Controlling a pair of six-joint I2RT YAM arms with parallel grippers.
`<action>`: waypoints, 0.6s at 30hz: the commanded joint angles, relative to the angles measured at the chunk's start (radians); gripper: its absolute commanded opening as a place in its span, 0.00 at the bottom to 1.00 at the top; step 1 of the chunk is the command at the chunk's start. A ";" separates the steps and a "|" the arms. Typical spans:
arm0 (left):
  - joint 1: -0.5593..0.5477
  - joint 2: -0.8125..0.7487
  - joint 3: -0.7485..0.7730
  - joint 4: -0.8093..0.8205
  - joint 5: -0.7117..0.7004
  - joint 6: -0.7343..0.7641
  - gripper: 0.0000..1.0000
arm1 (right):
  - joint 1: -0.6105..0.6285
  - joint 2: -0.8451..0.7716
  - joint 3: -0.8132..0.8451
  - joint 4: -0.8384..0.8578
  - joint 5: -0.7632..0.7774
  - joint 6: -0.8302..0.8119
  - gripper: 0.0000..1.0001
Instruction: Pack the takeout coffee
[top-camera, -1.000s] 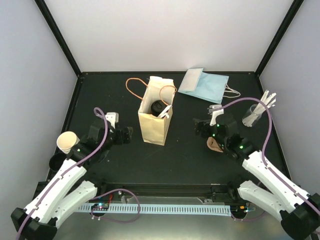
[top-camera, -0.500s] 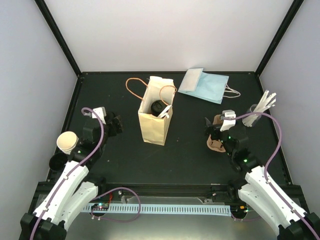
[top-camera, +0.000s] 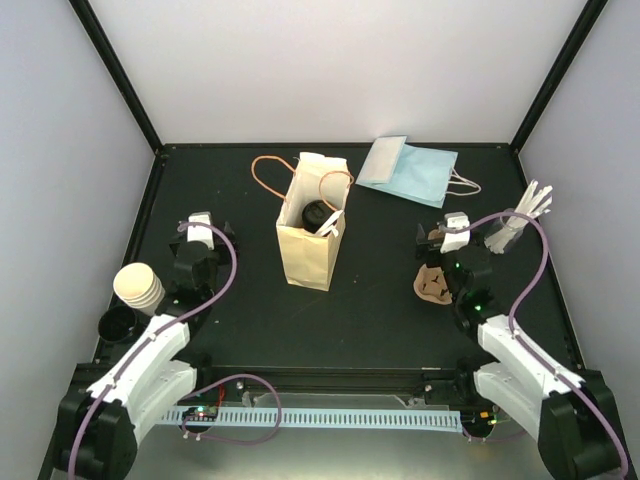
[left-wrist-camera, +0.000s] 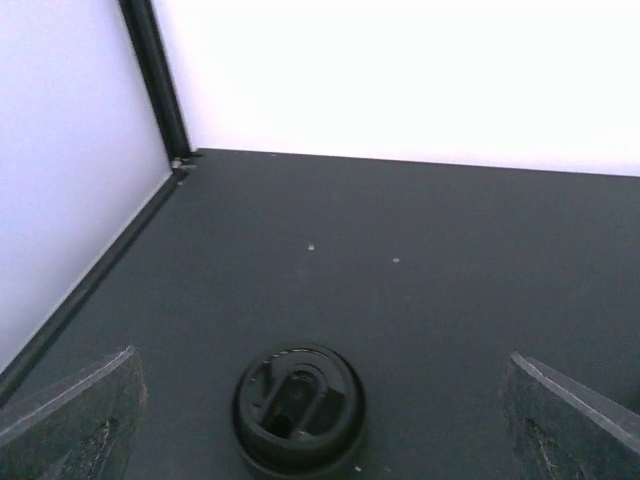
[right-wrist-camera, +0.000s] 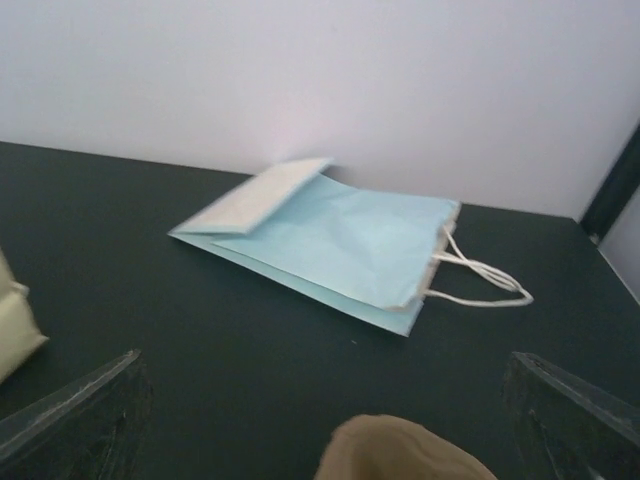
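Observation:
The takeout coffee (top-camera: 317, 215) stands inside the upright tan paper bag (top-camera: 306, 250); its black lid shows through the bag's open top. My left gripper (top-camera: 203, 232) hovers well left of the bag, and in the left wrist view that gripper (left-wrist-camera: 320, 372) is open over a loose black lid (left-wrist-camera: 298, 408) on the table. My right gripper (top-camera: 445, 232) is well right of the bag. In its own wrist view it (right-wrist-camera: 325, 362) stands open with nothing between its fingers (right-wrist-camera: 75, 420).
A brown pulp cup carrier (top-camera: 432, 285) (right-wrist-camera: 405, 450) lies just below the right gripper. A flat light-blue bag (top-camera: 408, 170) (right-wrist-camera: 340, 240) lies at the back. A cup of stirrers (top-camera: 508, 232) stands at the right; stacked cream cups (top-camera: 138, 287) and a black lid (top-camera: 118, 322) sit at the left.
Both arms have drawn away from the bag: the left gripper moved left and turned toward the back, the right gripper moved right over the carrier. Both stayed open.

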 joint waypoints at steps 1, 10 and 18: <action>0.019 0.076 -0.037 0.226 -0.144 0.068 0.99 | -0.074 0.093 -0.031 0.220 0.004 -0.011 0.97; 0.105 0.169 -0.200 0.535 -0.003 0.097 0.99 | -0.114 0.295 -0.102 0.507 0.007 -0.047 1.00; 0.183 0.359 -0.113 0.637 0.134 0.118 0.99 | -0.181 0.465 -0.083 0.693 -0.013 -0.078 1.00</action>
